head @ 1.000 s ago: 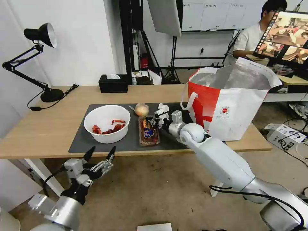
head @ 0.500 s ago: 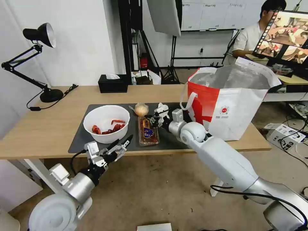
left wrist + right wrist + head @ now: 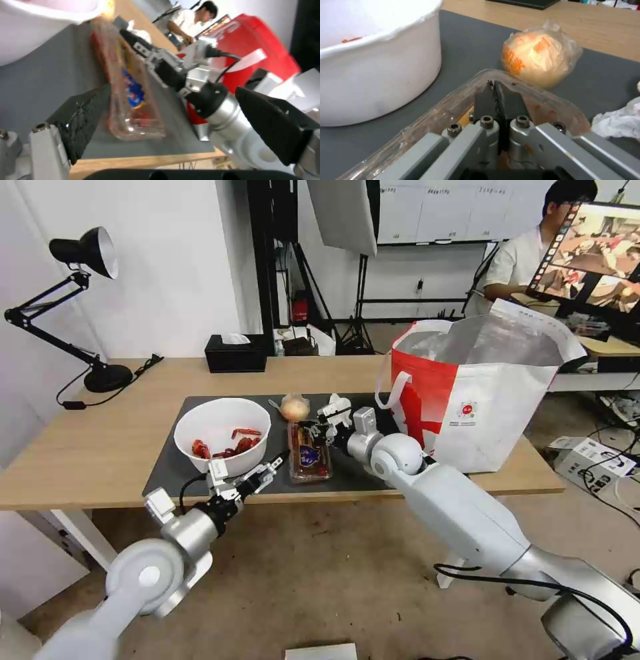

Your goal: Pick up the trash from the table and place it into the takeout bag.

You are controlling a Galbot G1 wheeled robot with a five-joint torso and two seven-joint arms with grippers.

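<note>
Lengthwise, tray [image 3: 309, 453] pointing away from robot

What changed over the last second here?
The left gripper moved down over the table edge toward the near end of the tomato tray, jaws open. The right gripper stayed shut on the tray's far end. Bowl and takeout bag stayed put.

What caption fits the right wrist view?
Right pincer shut on the clear plastic tray's rim, beside the white round bowl.

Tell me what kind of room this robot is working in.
Probably a lab or studio set up for recording: a softbox light on a stand, a whiteboard behind, and cables and boxes on the floor.
</note>
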